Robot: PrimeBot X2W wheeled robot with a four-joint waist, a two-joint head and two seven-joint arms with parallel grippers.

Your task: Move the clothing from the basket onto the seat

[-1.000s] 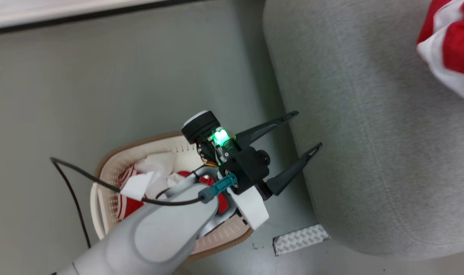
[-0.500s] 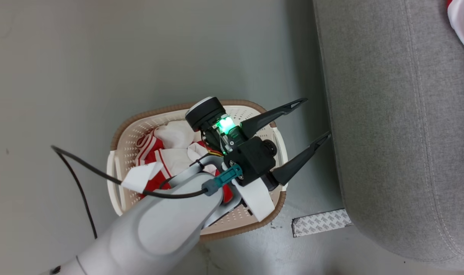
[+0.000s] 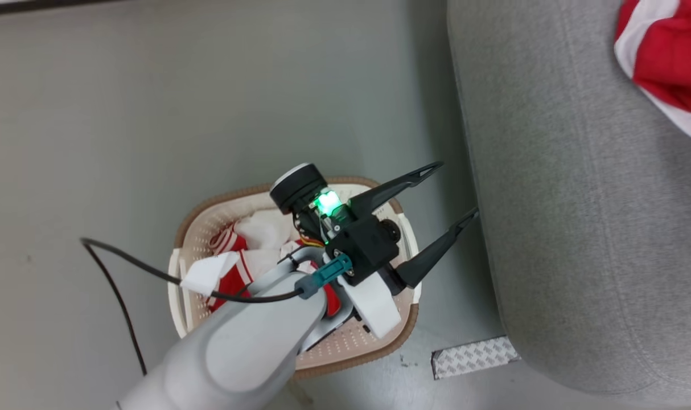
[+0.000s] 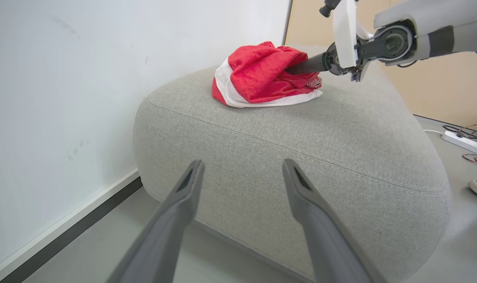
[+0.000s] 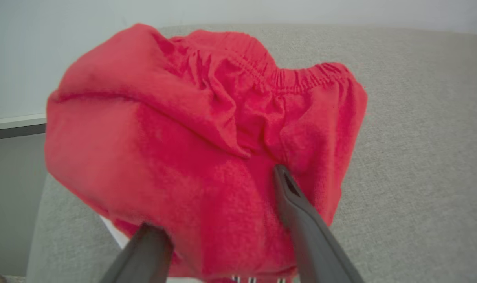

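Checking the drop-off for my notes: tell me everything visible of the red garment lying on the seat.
The red garment is soft, fleecy-looking fabric with a gathered elastic band, a broad white edge and striped trim. It sits crumpled in a rounded heap on top of the grey seat. The right gripper has its open fingers pressed into the folds, one tip lying on the cloth.

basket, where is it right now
In the head view the basket sits on the floor at lower centre, just left of the seat, partly hidden behind the left gripper, with red and white clothing inside.
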